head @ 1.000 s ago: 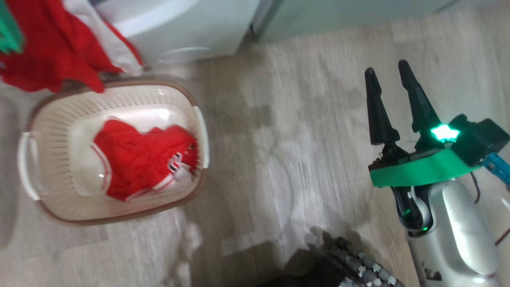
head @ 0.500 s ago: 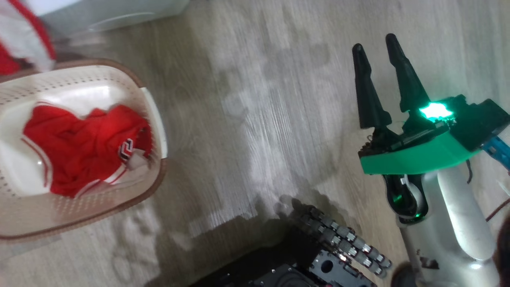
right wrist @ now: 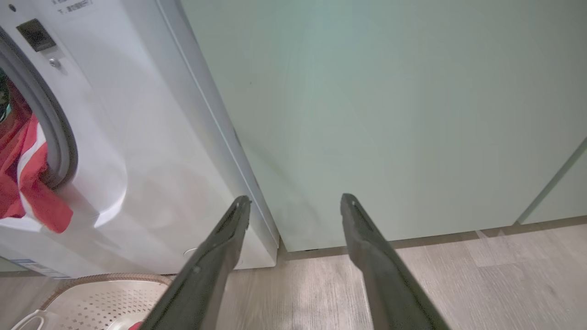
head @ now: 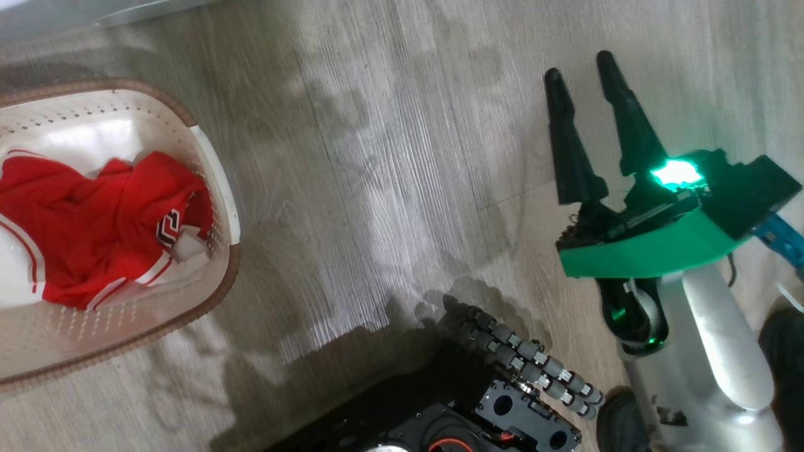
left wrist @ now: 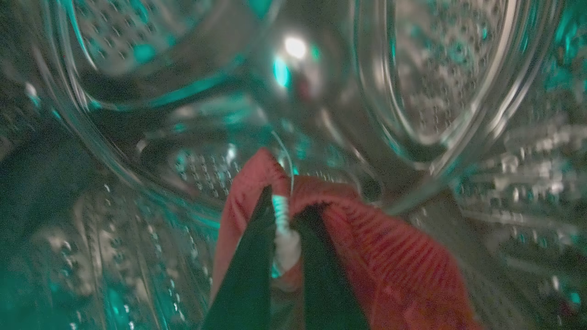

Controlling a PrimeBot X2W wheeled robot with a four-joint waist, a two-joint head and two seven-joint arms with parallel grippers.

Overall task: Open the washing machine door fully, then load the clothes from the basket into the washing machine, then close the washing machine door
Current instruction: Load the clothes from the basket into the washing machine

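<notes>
Right now the left gripper point(left wrist: 288, 207) is sitting inside the shiny perforated steel drum point(left wrist: 435, 82), its 2 dark fingers clamping a red ribbed garment with white trim point(left wrist: 376, 275). The white strip is running up between the fingers. The red fabric is draping toward the lower right of the left wrist view, long axis on that diagonal.

In the right wrist view the white front-loading washing machine point(right wrist: 137, 151) is standing at left, its grey rubber gasket point(right wrist: 57, 133) exposed. Red cloth with a white stripe point(right wrist: 25, 183) is hanging out over the gasket's lower lip; cannot tell whether it is the piece the left gripper is gripping. The right gripper point(right wrist: 296, 199) is carrying nothing, 2 fingers spread wide, pointing at the pale green flat cabinet front point(right wrist: 390, 114) just beside the washer.

In the head view the cream perforated plastic basket with a brown rim point(head: 231, 267) is sitting on the grey wood-grain floor point(head: 377, 188) at far left, cut by the frame edge. A crumpled red mesh jersey with white trim point(head: 81, 232) is lying in it, long axis running left-right, black-and-white emblem end toward the basket's white handle point(head: 217, 182). The right gripper is well apart from the basket, fingers pointing up the view, tilting slightly left. The robot's black base with small rollers point(head: 534, 370) is showing at the bottom.
</notes>
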